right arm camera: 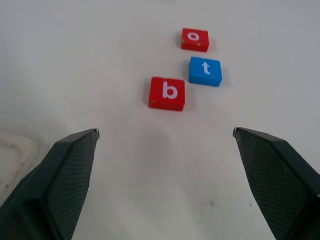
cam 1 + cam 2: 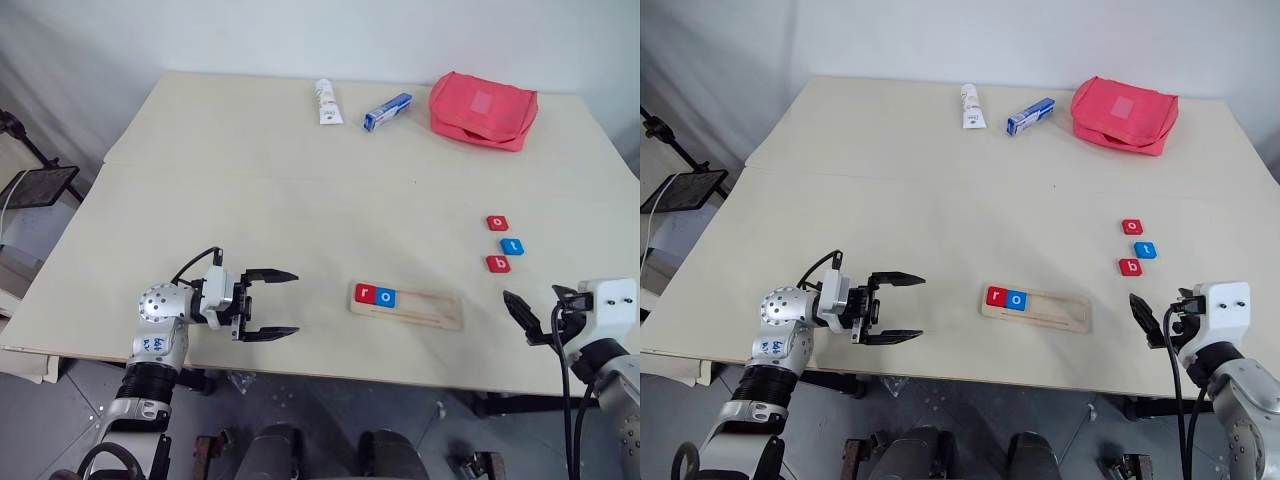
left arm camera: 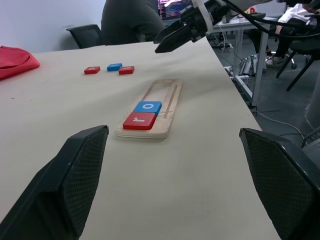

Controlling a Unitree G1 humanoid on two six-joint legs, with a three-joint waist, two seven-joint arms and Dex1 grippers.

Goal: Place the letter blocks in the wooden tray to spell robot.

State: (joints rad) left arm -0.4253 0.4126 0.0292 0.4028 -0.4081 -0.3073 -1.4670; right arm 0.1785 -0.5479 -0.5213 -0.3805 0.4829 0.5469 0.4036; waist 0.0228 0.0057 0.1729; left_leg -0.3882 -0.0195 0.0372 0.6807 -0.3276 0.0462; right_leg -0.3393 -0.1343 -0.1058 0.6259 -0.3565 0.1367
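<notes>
The wooden tray (image 2: pixel 432 309) lies near the table's front edge, with a red "r" block (image 2: pixel 365 294) and a blue "o" block (image 2: pixel 386 297) side by side at its left end. Right of it and further back, three loose letter blocks lie on the table: red "o" (image 1: pixel 195 39), blue "t" (image 1: pixel 205 71) and red "b" (image 1: pixel 167 93). My left gripper (image 2: pixel 295 302) is open and empty left of the tray, pointing at it. My right gripper (image 1: pixel 165 131) is open and empty just in front of the loose blocks.
At the back of the table lie a big red zip pouch (image 2: pixel 483 110), a blue-and-white box (image 2: pixel 387 111) and a white tube (image 2: pixel 327 102). The table's front edge (image 2: pixel 400 378) runs just on the near side of both grippers.
</notes>
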